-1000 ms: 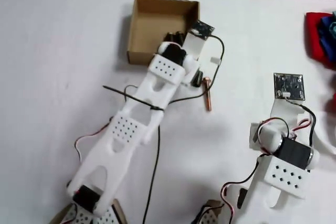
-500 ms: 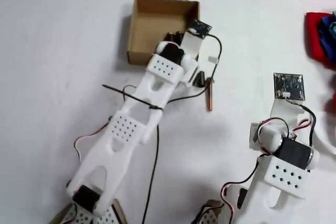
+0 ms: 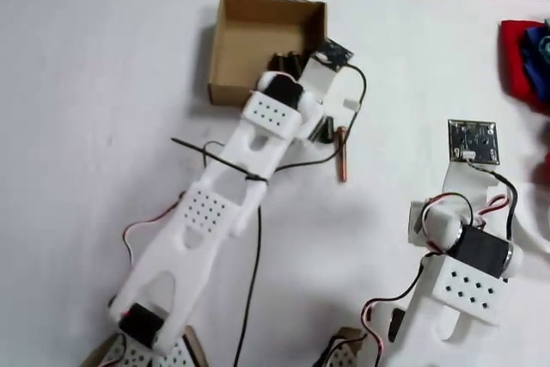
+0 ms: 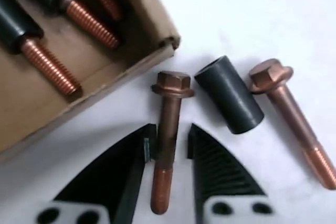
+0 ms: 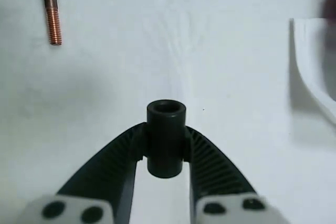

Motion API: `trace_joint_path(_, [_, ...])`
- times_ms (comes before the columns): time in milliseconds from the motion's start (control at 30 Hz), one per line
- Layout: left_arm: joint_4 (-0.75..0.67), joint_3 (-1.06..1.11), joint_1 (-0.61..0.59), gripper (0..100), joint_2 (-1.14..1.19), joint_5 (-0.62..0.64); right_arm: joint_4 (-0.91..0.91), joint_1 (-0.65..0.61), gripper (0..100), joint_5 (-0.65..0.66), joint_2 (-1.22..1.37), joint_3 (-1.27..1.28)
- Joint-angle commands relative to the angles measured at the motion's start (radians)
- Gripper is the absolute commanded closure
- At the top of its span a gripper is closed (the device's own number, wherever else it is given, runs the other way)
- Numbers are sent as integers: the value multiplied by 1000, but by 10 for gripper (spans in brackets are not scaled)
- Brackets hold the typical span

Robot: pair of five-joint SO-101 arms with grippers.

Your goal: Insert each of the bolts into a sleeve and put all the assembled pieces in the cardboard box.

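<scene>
Two pincers to report, nearest first. At the lower right of the high view my right arm sits over the white table (image 3: pixel 103 126). In its wrist view the right gripper (image 5: pixel 165 141) is clamped on a black sleeve (image 5: pixel 166 129), which stands upright at the centre of the frame with its bore showing at the top. Further up, my left arm stretches from the lower left toward the top centre. In its wrist view the left gripper (image 4: pixel 168 145) is parted at the bottom centre, its jaws either side of the shaft of a copper bolt (image 4: pixel 167 124) lying on the table, with a sliver of gap on one side. Just beside that bolt's head lies a loose sleeve (image 4: pixel 229 95), and beyond it, toward the right edge, a second bolt (image 4: pixel 294 119). Farthest off, in the upper left of that frame, is the cardboard box (image 4: pixel 105 85), with assembled pieces (image 4: pixel 31 40) lying inside, copper threads poking from dark sleeves.
</scene>
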Motion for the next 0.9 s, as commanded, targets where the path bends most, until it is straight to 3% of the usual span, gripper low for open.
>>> trace_joint_path(0, [46,-7,-12,965,-12,-18,2,7,976,-2,-22,-6])
trace_joint_path(200, [270,-35,6,976,-14,-23,-2,1,976,-2,-22,-6])
trace_joint_path(433, [275,97,-20,976,-101,-23,-4,-1,976,0,-22,-6])
trace_joint_path(700, [261,601,-18,972,-420,-18,-24,1,976,0,-22,-6])
trace_joint_path(867, [206,657,-32,907,-446,-17,-24,1,976,0,-22,-6])
